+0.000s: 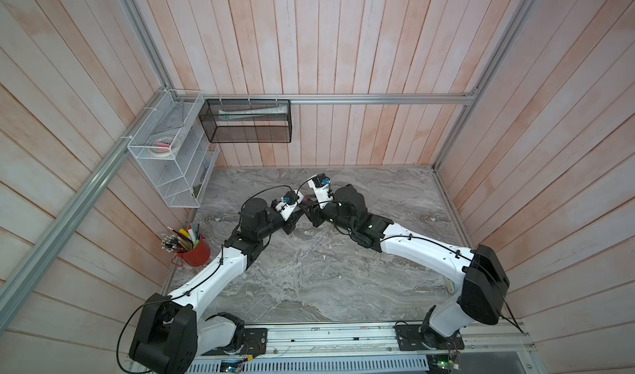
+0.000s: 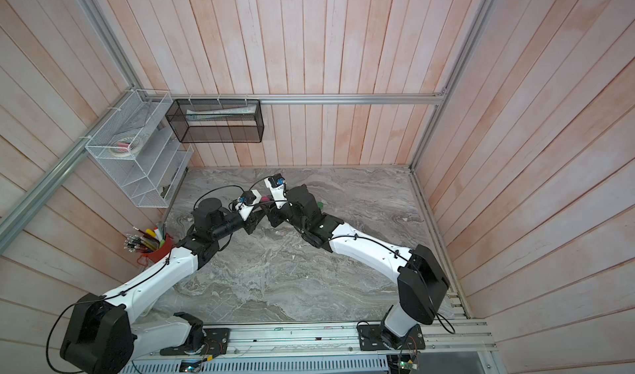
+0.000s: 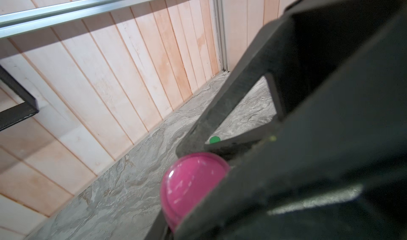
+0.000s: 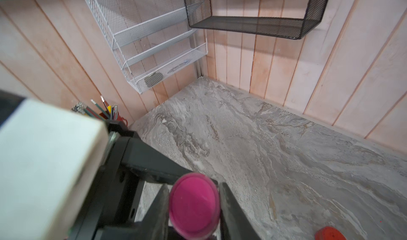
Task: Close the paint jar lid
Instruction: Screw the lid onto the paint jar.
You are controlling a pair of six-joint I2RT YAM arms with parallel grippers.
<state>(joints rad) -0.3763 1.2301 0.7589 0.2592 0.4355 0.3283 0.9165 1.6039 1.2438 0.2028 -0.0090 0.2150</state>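
Note:
A small pink paint jar (image 1: 304, 199) is held above the marble table (image 1: 309, 279), near the back, where both arms meet. My left gripper (image 1: 298, 210) is shut on the jar. In the left wrist view the jar's glossy rounded body (image 3: 191, 183) shows, half covered by black gripper parts. My right gripper (image 4: 195, 184) is shut on the jar's flat pink lid (image 4: 193, 205), with one black finger (image 4: 161, 208) pressed against each side of it. Whether the lid sits fully on the jar is hidden.
A green cap (image 2: 320, 204) lies on the table behind the right arm, and a red round thing (image 4: 330, 233) lies close by. A red cup of brushes (image 1: 194, 252) stands at the left wall. A white wire rack (image 1: 165, 156) and a black mesh basket (image 1: 247, 121) hang above.

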